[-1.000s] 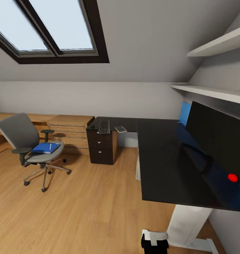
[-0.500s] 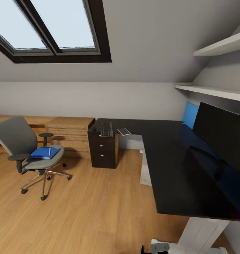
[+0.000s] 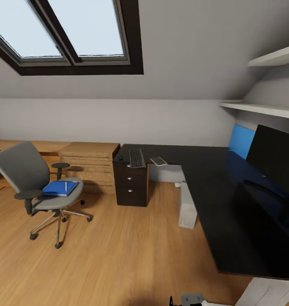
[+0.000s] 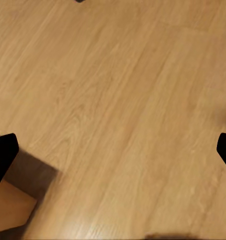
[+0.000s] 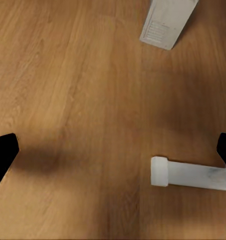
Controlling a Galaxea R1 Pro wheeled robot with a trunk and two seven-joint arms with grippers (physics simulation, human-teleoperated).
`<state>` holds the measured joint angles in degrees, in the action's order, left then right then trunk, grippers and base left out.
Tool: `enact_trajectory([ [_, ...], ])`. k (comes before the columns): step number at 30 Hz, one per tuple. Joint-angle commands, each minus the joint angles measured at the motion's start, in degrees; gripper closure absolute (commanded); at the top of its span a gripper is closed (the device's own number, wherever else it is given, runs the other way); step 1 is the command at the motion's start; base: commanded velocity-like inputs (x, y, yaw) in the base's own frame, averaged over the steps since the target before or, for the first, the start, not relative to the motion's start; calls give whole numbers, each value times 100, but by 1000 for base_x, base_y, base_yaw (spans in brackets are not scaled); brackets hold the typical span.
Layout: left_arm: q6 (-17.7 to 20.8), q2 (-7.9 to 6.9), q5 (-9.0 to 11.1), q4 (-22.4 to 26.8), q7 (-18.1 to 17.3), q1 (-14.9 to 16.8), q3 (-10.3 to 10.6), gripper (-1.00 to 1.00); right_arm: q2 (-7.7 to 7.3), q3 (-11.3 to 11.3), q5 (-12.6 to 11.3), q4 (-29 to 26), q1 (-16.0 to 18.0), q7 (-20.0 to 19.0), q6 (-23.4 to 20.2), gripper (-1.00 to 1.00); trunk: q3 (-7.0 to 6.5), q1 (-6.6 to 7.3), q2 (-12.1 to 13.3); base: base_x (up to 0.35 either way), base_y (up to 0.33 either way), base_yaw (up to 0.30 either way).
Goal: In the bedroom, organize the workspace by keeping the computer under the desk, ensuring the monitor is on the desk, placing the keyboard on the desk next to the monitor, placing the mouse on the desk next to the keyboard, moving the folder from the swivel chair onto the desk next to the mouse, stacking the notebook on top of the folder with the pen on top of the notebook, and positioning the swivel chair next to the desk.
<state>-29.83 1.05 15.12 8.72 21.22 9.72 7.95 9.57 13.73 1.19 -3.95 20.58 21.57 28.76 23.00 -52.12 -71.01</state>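
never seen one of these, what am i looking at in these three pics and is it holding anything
These are simulator renders from a wheeled robot with two arms. The big picture comes from its head camera, looking over an attic bedroom. A black L-shaped desk carries a monitor, a keyboard, a small mouse and a grey notebook. A pale computer tower stands under it. The swivel chair stands apart on the wooden floor, with a blue folder and a pen on its seat.

The other two pictures come from cameras at each wrist, looking down at the floor. The left claw and right claw are both open, holding nothing.
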Motion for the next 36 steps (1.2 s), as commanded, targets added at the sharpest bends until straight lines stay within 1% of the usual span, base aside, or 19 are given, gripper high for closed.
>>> enact_trajectory([
  [1, -13, 0, 36, -2, 23, 4, 51, -100, 0, 34, 13, 4, 6, 50, 25, -100, 6, -2, -4, 203, 284, 0],
  [4, -14, 4, 29, -2, 2, 4, 55, -100, -28, 33, 13, 5, 1, 49, 211, -100, 6, -2, -4, 260, 231, 0],
  [10, -9, 10, 24, -10, -3, 4, 57, -100, -33, 25, 5, 15, 5, 49, 293, -100, 5, -2, -4, 291, 195, -28],
  [18, -5, 11, 24, -11, -3, 4, 58, -100, -30, 24, 4, 17, 2, 49, 304, -100, -17, -2, -4, 269, 161, -212],
  [29, -23, 24, 13, -11, -3, 4, 57, -100, -34, 24, 4, 17, 0, 49, 305, -100, -47, -2, -4, 77, 47, -241],
  [36, -23, 22, 9, -11, -1, 4, 57, -100, -26, 32, 4, 23, 1, 45, 304, -100, -49, -2, -4, 253, 192, -45],
])
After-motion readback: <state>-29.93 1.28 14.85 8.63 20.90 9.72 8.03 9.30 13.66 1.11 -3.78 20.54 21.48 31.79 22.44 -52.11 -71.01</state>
